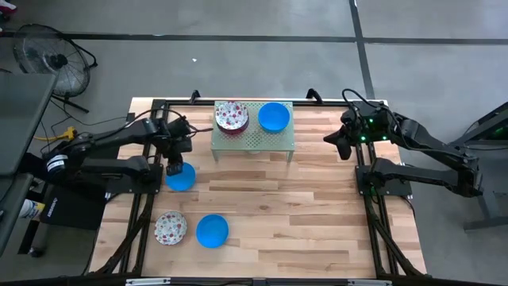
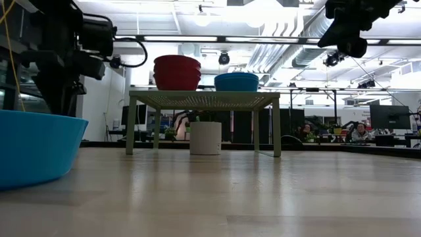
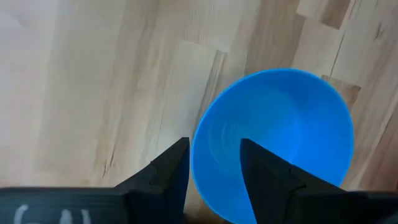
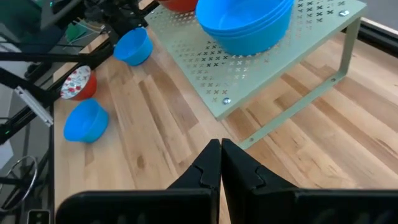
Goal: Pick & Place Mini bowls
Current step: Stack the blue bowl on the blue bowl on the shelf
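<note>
My left gripper (image 1: 175, 168) (image 3: 214, 144) stands over a blue mini bowl (image 1: 182, 179) (image 3: 280, 137) on the table's left side and is part open at its rim. A floral bowl (image 1: 170, 228) and another blue bowl (image 1: 212, 231) (image 2: 33, 148) rest on the wood near the front left. The pale green rack (image 1: 254, 139) (image 4: 273, 68) carries a floral stack (image 1: 231, 117) and a blue stack (image 1: 274, 117) (image 4: 245, 22). My right gripper (image 1: 340, 148) (image 4: 220, 146) hovers shut, right of the rack and high above the table. My left gripper straddles the blue bowl's wall at the rim (image 3: 198, 155), one finger (image 3: 171, 171) outside the bowl and the other (image 3: 261, 168) inside it. The fingers come from above, pointing down. The bowl is on the table.
The rack stands on thin legs at the table's far middle. Bare wood lies in the middle and on the right of the table (image 1: 302, 214). Black frame rails run along the left and right edges. A fan and equipment stand on the floor to the left.
</note>
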Motion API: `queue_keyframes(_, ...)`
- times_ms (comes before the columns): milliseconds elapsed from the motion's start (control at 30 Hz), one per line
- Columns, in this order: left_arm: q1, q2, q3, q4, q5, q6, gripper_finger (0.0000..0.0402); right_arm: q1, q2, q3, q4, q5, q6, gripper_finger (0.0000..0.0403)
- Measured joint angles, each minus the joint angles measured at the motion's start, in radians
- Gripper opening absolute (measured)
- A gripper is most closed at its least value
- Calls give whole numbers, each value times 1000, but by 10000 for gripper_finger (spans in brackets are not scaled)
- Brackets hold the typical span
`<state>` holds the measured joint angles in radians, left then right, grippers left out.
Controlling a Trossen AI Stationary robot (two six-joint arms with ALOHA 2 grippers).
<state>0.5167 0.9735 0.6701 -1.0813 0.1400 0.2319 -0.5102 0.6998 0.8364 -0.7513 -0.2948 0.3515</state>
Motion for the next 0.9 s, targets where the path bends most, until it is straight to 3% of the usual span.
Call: queue_keyframes(900, 0, 253, 1, -20, -47, -1, 138, 0, 0, 0, 0, -4, -98, 0)
